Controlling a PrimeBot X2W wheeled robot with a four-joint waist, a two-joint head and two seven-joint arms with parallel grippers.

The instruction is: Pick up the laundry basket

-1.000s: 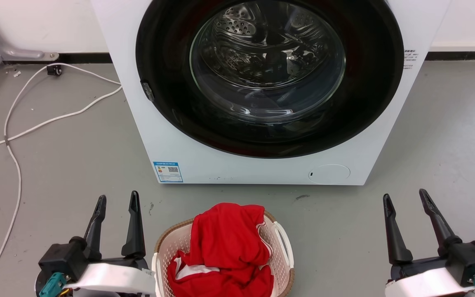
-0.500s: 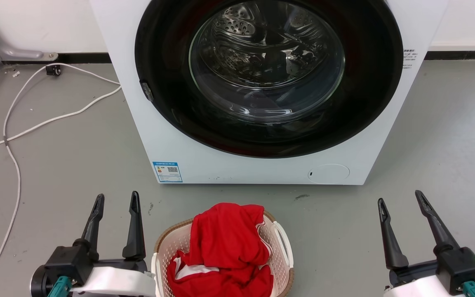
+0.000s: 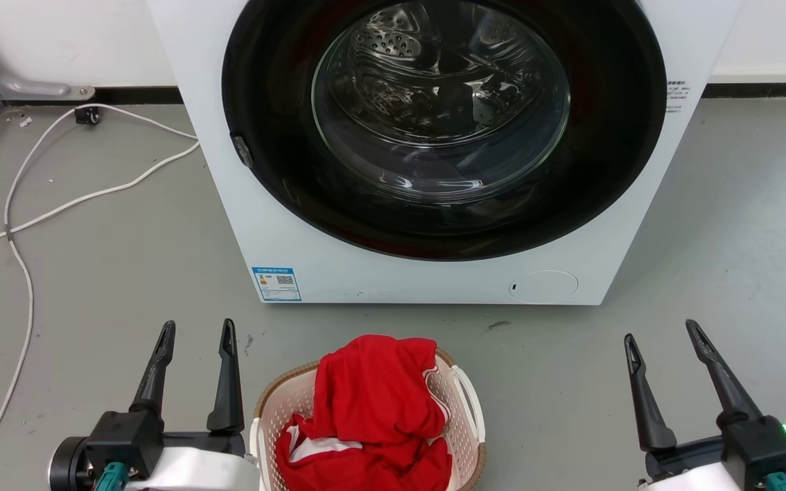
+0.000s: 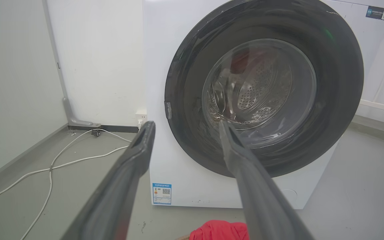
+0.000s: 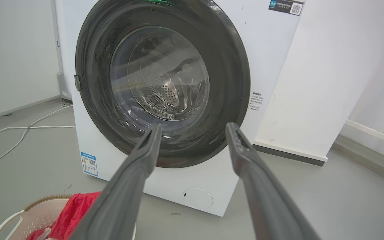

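Basket (image 3: 460, 426) at btm centre of head view, red cloth (image 3: 372, 402) inside, washer (image 3: 297, 232) behind, L gripper (image 3: 198, 326) btm left, just beside basket, fingers spread, empty, R gripper (image 3: 661, 332) btm right, well apart, spread, empty

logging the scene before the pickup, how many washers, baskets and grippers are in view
washer: 1
laundry basket: 1
grippers: 2 (left gripper, right gripper)
total: 4
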